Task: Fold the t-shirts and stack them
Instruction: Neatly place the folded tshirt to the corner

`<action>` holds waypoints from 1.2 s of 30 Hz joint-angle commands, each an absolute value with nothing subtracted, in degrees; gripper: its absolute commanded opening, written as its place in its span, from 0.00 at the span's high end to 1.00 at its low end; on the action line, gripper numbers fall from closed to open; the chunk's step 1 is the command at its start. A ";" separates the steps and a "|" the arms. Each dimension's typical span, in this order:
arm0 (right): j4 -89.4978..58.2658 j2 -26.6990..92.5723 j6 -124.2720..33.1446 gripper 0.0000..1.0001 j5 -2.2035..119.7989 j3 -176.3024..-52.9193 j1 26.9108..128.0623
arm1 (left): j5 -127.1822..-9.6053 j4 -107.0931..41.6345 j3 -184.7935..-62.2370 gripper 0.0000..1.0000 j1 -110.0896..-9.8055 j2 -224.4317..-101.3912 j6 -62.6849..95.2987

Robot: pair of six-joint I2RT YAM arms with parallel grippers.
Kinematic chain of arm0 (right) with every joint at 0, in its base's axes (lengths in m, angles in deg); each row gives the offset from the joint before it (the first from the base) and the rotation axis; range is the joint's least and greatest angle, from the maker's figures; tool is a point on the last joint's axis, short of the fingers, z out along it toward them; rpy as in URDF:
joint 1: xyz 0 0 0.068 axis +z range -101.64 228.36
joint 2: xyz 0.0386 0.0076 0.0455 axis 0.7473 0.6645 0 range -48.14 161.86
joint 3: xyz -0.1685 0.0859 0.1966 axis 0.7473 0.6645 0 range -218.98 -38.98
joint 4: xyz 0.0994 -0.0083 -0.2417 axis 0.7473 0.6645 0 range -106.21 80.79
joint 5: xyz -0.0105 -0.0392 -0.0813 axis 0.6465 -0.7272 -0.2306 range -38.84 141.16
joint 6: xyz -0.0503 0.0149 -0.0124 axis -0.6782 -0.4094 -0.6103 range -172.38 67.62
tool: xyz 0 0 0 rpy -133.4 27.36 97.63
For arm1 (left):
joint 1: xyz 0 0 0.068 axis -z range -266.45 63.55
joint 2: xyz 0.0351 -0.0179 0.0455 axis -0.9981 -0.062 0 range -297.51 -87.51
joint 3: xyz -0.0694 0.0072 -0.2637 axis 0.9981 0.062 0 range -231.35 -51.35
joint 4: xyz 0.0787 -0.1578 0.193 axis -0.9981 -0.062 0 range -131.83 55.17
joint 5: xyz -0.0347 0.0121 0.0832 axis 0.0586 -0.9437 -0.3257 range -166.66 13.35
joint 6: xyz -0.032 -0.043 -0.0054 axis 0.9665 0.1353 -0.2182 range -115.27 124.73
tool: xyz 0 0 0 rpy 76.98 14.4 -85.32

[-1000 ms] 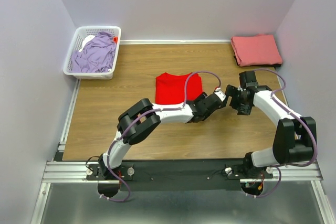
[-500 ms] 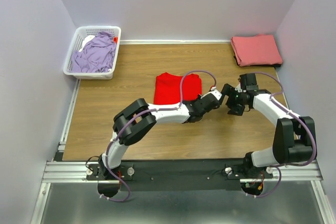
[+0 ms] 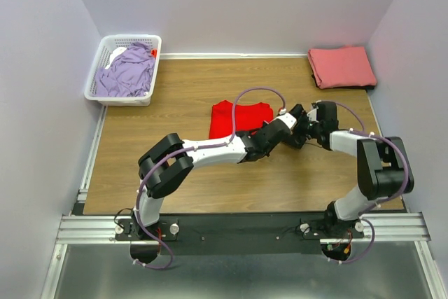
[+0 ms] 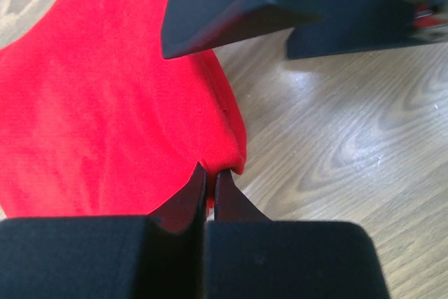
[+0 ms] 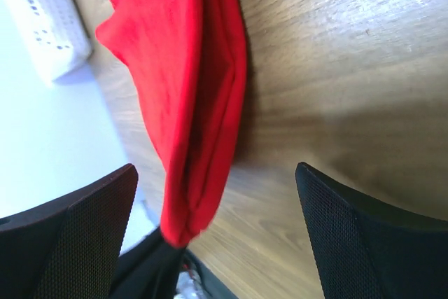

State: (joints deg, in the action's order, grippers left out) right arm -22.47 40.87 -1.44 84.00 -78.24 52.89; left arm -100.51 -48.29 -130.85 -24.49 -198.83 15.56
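Note:
The bright red t-shirt [image 3: 236,118] lies folded mid-table. My left gripper [image 3: 290,121] is shut on its near right corner, and in the left wrist view the jaws [image 4: 210,173] pinch the red cloth [image 4: 105,103], pulling that edge up off the wood. My right gripper [image 3: 307,129] sits open just right of it. In the right wrist view the raised red fold [image 5: 189,103] hangs toward the left finger of the right gripper [image 5: 215,173]. The salmon-pink t-shirt [image 3: 341,66] lies folded at the back right. The lavender t-shirt [image 3: 127,71] is heaped in the basket.
A white lattice basket [image 3: 130,38] stands at the back left corner, also seen in the right wrist view as the basket [image 5: 42,19]. Walls enclose the table on three sides. The two grippers are almost touching.
My left gripper has closed on the red t-shirt's corner and lifted it slightly. The right gripper has moved left, close up to the left one, still open.

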 commanded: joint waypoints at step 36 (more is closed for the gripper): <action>12.07 58.02 -42.43 0.99 55.15 -114.81 59.26 | -92.31 -51.98 -124.13 0.20 -37.90 -179.10 22.83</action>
State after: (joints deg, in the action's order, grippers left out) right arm 2.22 56.10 -31.82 69.46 -108.67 59.52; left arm -95.94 -51.00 -127.86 -32.32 -183.71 20.21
